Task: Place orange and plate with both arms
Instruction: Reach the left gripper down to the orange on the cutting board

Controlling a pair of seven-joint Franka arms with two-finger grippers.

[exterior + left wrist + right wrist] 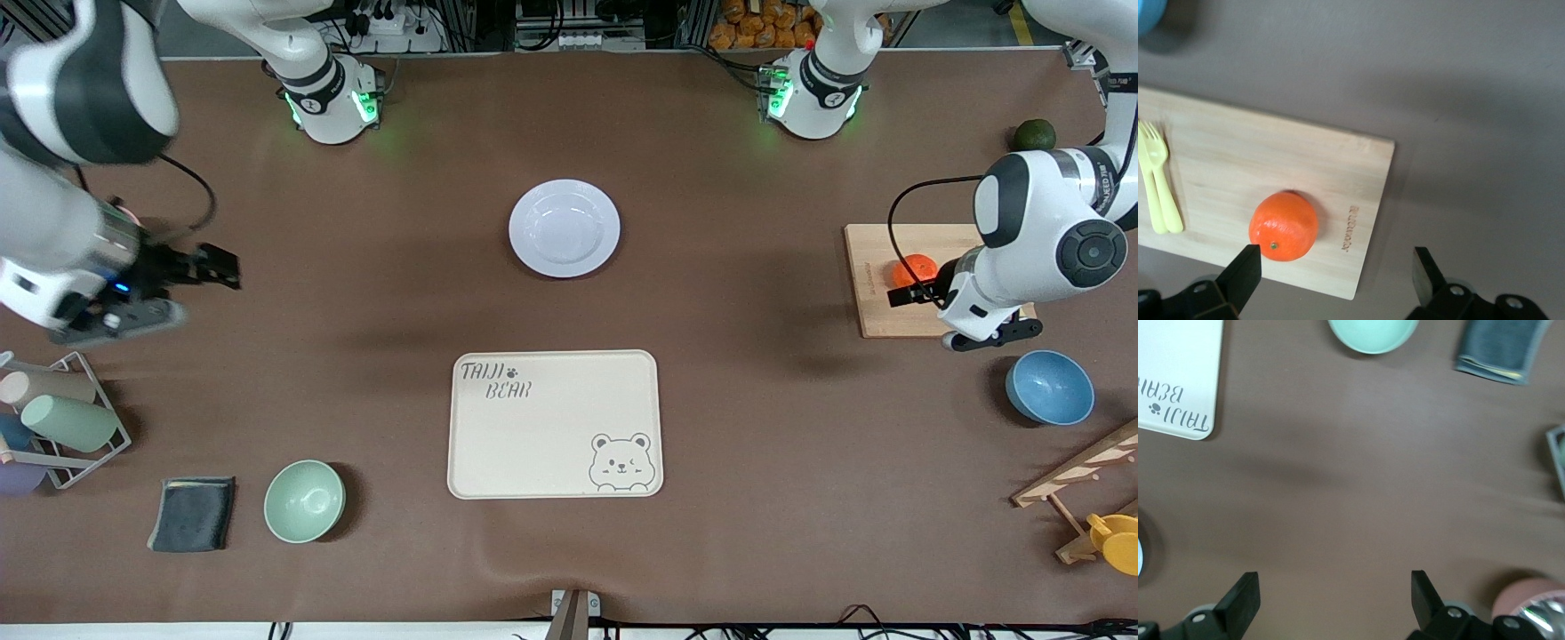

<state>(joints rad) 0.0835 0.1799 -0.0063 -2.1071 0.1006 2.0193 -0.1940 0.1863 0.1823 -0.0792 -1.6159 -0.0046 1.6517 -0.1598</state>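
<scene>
lavender plate (pixel 564 228) empty; orange (pixel 914 269) on wooden board (pixel 876 293).

A brown-covered bench (pixel 711 551) is seen; above its top edge, cables and an orange-filled crate (pixel 765 25) are visible.

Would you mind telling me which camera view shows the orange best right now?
The left wrist view shows it best: the orange lies left of centre, whole, resting on the wooden board just ahead of the open left gripper. The front view shows it small, partly hidden by the left arm. The right wrist view does not show it.
</scene>
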